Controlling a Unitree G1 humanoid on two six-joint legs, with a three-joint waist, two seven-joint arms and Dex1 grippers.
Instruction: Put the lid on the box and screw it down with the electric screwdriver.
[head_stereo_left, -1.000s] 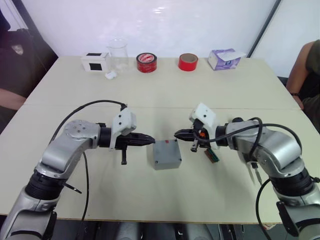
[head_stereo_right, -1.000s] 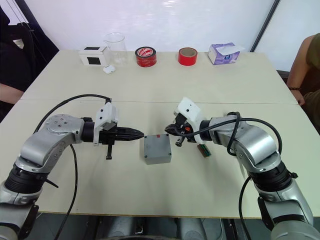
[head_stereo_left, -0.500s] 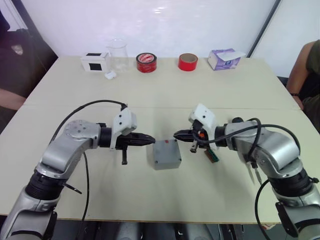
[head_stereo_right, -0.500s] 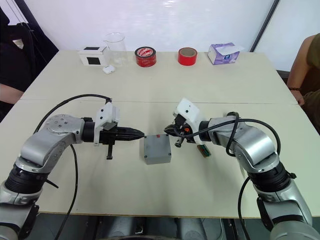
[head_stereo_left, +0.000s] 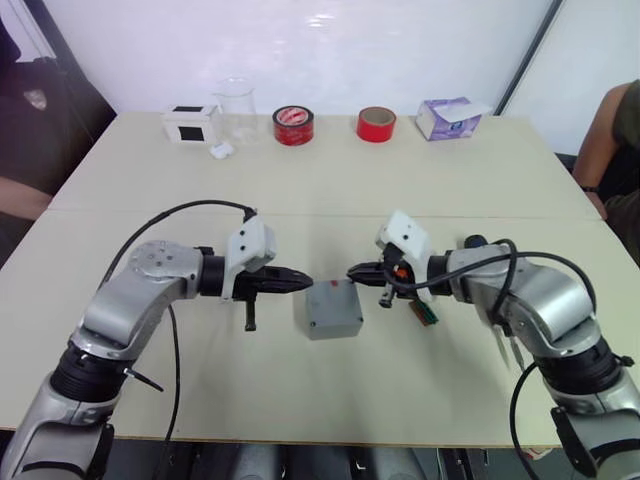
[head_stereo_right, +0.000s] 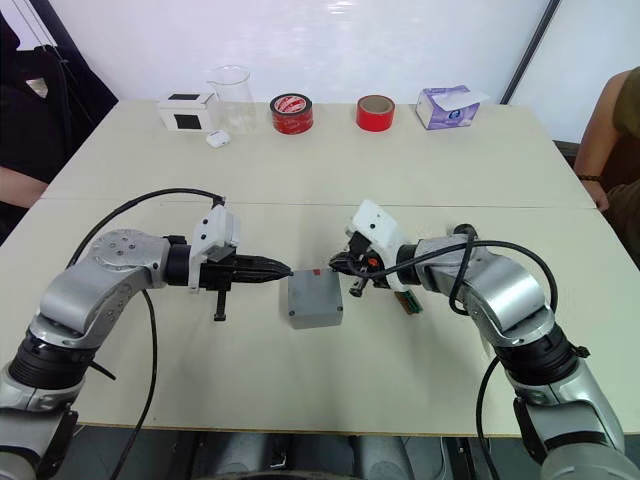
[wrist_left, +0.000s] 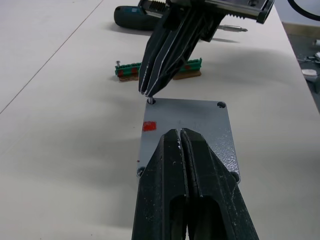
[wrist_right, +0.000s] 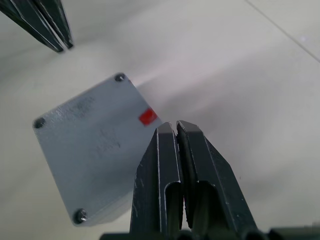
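Mid-desk in eye views, lid (head_stereo_left: 333, 306) already sits on box (head_stereo_left: 335, 327); left hand (head_stereo_left: 305, 283) at its 9 o'clock, right hand (head_stereo_left: 354, 272) at 2 o'clock. Left wrist view: both hands pressed together, right tips at a corner hole, electric screwdriver (wrist_left: 145, 19) lying beyond. Next, I judge: fetch screwdriver.

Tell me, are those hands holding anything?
The left hand: shut, nothing in it. The right hand: pinched shut over a corner hole of the lid; a tiny pale bit shows at its tip, perhaps a screw.
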